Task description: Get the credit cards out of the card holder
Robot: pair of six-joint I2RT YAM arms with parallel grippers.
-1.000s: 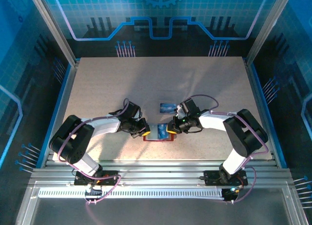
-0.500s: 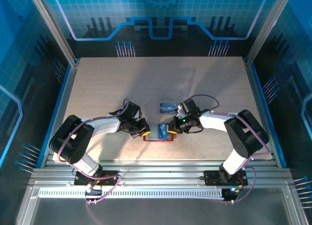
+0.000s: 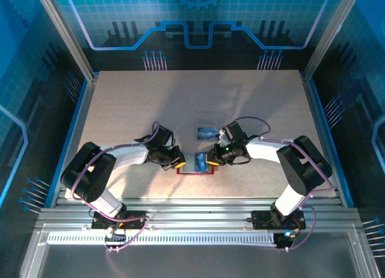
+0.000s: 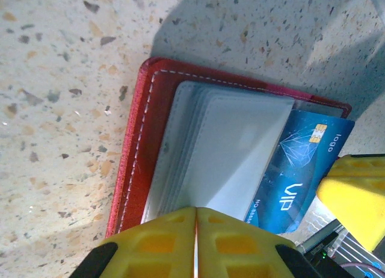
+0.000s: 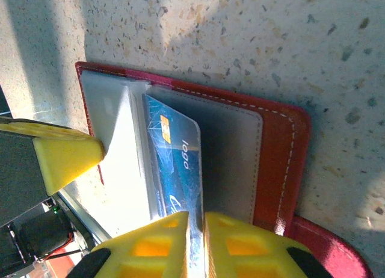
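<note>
Your left gripper (image 4: pixel 195 216) is closed, tips at the edge of the clear sleeves (image 4: pixel 228 145) of the red card holder (image 4: pixel 135 151), which lies open on the desk (image 3: pixel 180 97). Your right gripper (image 5: pixel 195 221) is slightly open at the edge of a blue card (image 5: pixel 177 163) that sits partly out of the sleeves. A second blue card (image 3: pixel 207 132) lies just beyond on the desk.

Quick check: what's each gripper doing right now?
Left gripper: closed, tips together over the card holder, nothing visibly held.
Right gripper: slightly open at the edge of the blue card.
</note>
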